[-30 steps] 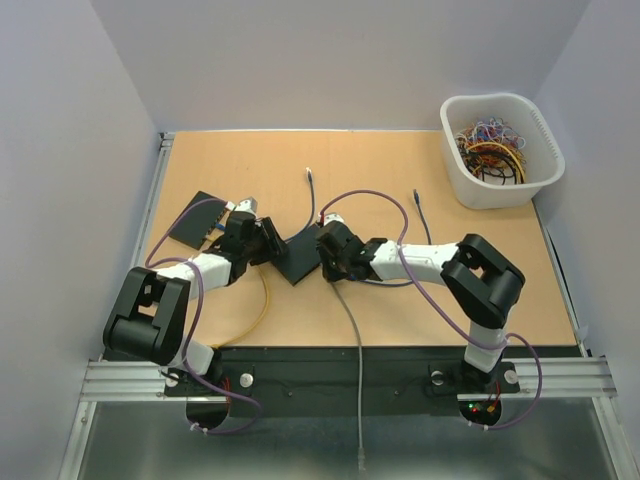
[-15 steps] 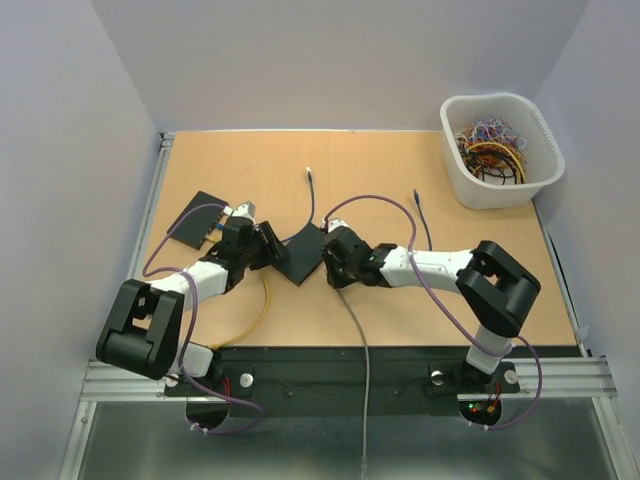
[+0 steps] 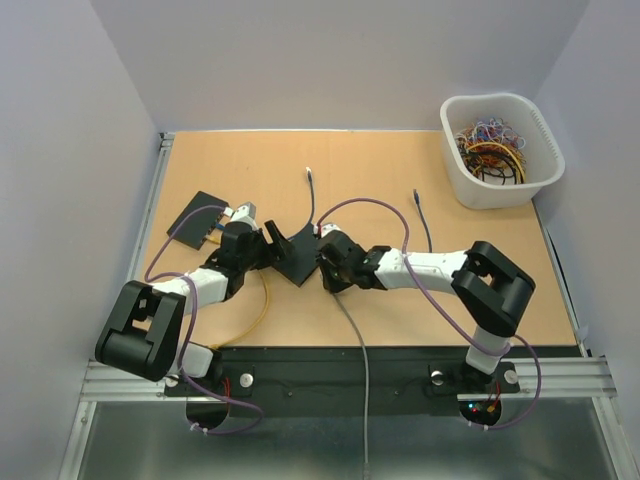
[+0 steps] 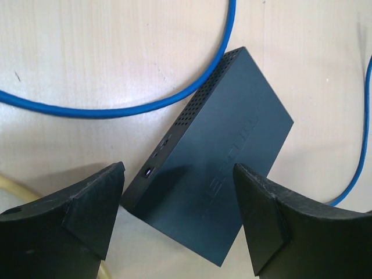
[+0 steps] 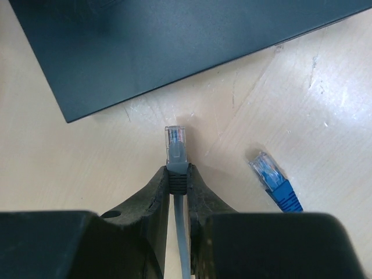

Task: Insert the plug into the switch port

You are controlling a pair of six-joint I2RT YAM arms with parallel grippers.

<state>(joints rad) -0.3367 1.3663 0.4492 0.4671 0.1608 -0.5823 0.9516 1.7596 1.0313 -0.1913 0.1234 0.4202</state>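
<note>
The right gripper (image 5: 178, 185) is pinching the gray cable's plug (image 5: 175, 142) by its boot, with both fingers closed tightly on it. The clear tip is pointing at the near edge of the black network switch (image 5: 174, 40), just short of it and not touching. The left gripper (image 4: 179, 186) is standing wide open, with 1 finger at each side of the switch, gripping nothing. A blue plug (image 5: 272, 179) is lying on the table (image 5: 87, 157) nearby.

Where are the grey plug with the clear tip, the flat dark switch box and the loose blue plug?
Grey plug with clear tip (image 5: 176, 144): right wrist view, its clear head.
Flat dark switch box (image 4: 232, 157): left wrist view, its top face.
Loose blue plug (image 5: 283, 193): right wrist view, its blue boot.
</note>
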